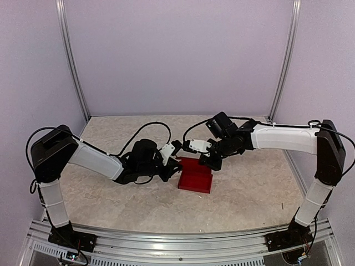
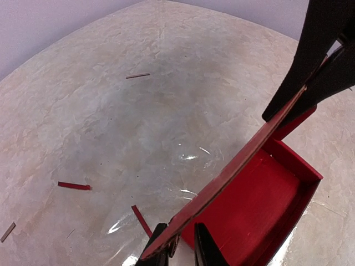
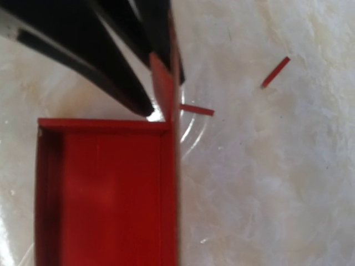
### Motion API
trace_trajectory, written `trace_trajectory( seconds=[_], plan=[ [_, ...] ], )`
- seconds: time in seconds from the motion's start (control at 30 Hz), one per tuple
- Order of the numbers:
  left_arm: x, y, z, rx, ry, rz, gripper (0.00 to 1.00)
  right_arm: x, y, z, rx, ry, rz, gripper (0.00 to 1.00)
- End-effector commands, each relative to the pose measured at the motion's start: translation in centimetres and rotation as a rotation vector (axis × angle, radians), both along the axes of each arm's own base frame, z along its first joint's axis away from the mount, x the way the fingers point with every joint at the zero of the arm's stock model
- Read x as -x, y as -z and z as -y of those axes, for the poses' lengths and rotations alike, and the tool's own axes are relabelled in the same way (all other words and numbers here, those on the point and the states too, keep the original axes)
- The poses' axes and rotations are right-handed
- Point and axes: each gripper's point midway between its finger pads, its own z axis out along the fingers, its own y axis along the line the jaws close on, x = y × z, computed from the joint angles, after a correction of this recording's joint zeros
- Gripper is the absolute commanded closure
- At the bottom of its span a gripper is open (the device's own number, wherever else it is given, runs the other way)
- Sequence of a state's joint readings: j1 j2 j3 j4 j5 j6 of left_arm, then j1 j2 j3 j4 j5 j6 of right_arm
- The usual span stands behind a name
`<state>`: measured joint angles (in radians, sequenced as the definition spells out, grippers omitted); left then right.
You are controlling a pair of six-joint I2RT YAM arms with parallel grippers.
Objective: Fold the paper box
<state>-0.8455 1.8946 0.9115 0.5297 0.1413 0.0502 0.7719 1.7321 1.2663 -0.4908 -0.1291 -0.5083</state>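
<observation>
The paper box [image 1: 195, 176] is sitting on the marbled table [image 1: 249, 188] between the two arms, its floor lying flat and its sides standing up into a shallow red tray. The right gripper [image 3: 162, 91] is pinching the far end of the raised lid panel [image 2: 244, 160], jaws together on the card. The left gripper [image 2: 180, 252] is straddling the near end of the same panel with its jaws slightly apart; one finger seems to be touching the card, though the low view is making that hard to confirm. Thin card like this is probably feeling light and springy, creasing readily and tearing at the notches, so gripping close to the fold line at both ends looks safest. Red scraps [image 2: 74, 186] are lying nearby.
</observation>
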Motion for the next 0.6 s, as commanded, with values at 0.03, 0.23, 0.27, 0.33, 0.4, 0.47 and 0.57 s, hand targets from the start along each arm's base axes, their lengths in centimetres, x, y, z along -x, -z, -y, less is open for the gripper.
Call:
trace_trajectory(
  seconds=[0.03,0.23,0.27,0.33,0.4,0.47,0.57],
  plan=[
    [0.4,-1.1,1.5,0.064,0.046,-0.033,0.86,-0.5,1.3,0.5,0.024,0.040,0.000,1.00],
    [0.2,-0.8,2.2,0.103,0.025,-0.109,0.91,-0.6,1.4,0.6,0.021,0.067,0.005,1.00],
    [0.3,-0.9,2.3,0.112,0.023,-0.121,0.92,-0.5,1.5,0.6,0.018,0.070,0.004,1.00],
    [0.3,-0.9,2.6,0.124,0.018,-0.138,0.93,-0.3,1.8,0.6,0.017,0.073,-0.002,1.00],
    [0.3,-1.0,3.0,0.129,0.015,-0.147,0.94,0.0,2.0,0.6,0.021,0.073,0.002,1.00],
    [0.4,-0.8,3.2,0.129,0.011,-0.159,0.95,0.2,2.1,0.6,0.021,0.072,0.003,1.00],
    [0.5,-1.1,3.5,0.143,0.005,-0.177,0.98,0.4,1.9,0.5,0.017,0.074,0.011,1.00]
  ],
)
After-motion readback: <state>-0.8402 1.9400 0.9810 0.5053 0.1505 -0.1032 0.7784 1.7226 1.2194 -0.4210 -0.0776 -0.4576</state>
